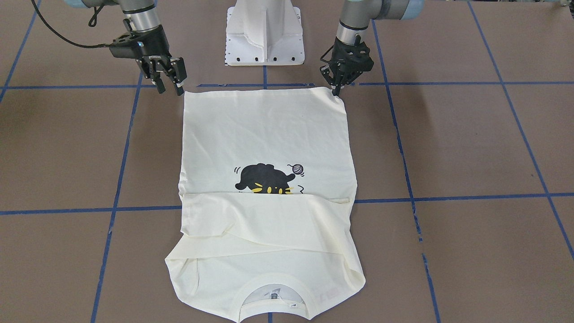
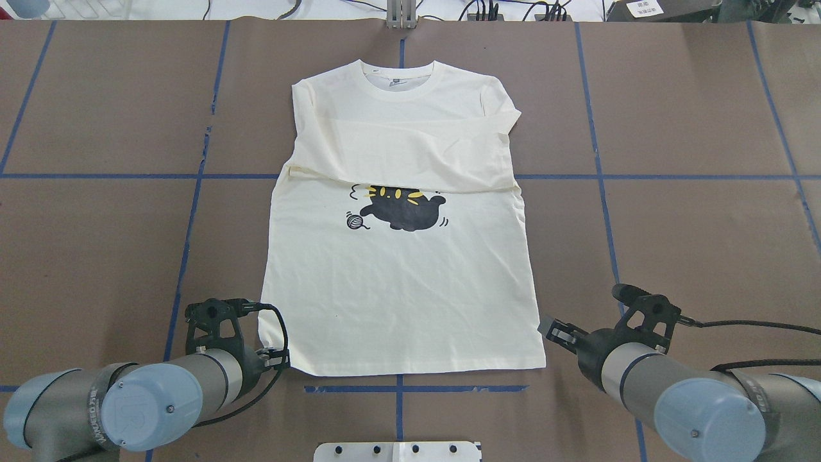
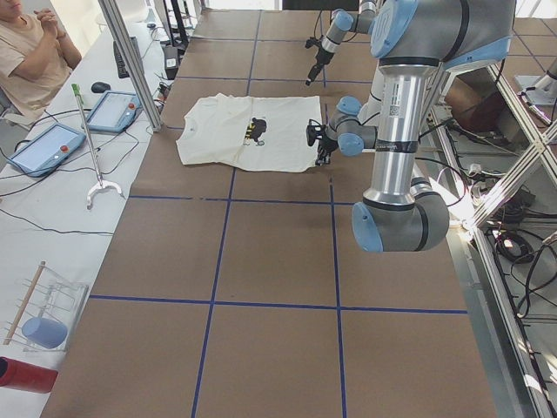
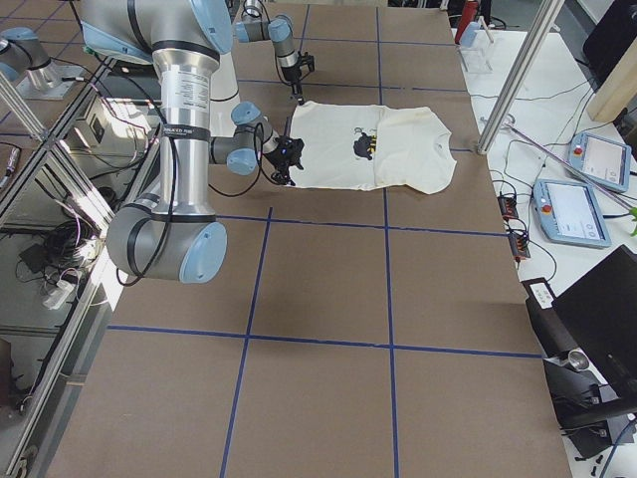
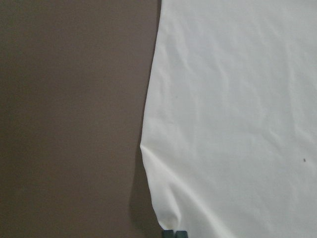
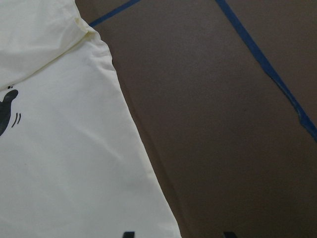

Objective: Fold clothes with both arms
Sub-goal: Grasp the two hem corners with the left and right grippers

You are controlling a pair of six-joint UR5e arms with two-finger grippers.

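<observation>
**Left claw (image 1: 335, 91) pinches a hem corner, right claw (image 1: 171, 90) spread at the other**

The cream long-sleeve T-shirt (image 1: 264, 130) lies flat on the brown surface (image 1: 471, 143), print side up. It stretches away from both claws, with its collar (image 1: 276, 294) at the far end.

The left claw is closed on one hem corner. In the left wrist view its two pads (image 5: 169, 233) sit together, and puckered fabric runs right into them.

The right claw stands with its fingers apart at the opposite hem corner. In the right wrist view the shirt's side edge passes between its fingertips (image 6: 129, 234), one over cloth and the other over bare surface. Whether either touches the fabric cannot be told.

Ahead of the claws, midway up the shirt, is the black cat print (image 1: 264, 179), its far part covered by a sleeve (image 1: 269, 220) folded across the chest. Blue tape lines (image 1: 448, 197) cross the surface under and beside the shirt. A white pedestal base (image 1: 264, 36) stands behind the claws, between the two arms.
</observation>
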